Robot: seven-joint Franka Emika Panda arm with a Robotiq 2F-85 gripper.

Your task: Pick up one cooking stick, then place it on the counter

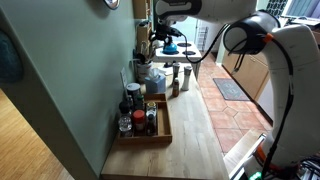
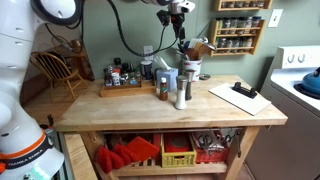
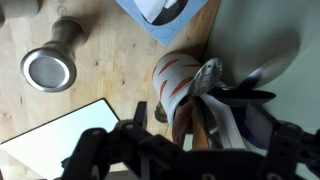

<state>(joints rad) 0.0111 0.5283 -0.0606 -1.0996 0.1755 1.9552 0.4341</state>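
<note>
The gripper (image 2: 178,19) is pictured poised above a utensil holder (image 2: 193,66) at the back of the counter (image 2: 222,108), its jaws spread wide with nothing held between them. The cooking stick (image 2: 186,44), one of several thin pale wooden utensils, is seen standing upright in that holder, not yet lifted. The individual sticks cannot be told apart at this size. In the wrist view the gripper (image 3: 188,146) is framed along the bottom edge, directly over the holder's crowded mouth, where a metal spoon (image 3: 207,76) and wooden handles are bunched together. A steel shaker (image 3: 50,70) is shown beside the holder on the bare wood, with a white board (image 3: 60,135) near it and a blue tissue box (image 3: 165,22) at the far side. In an exterior view a steel pepper mill (image 2: 163,90) is seen just in front of the holder, and a wooden tray (image 2: 120,90) of bottles is set against the wall.
</note>
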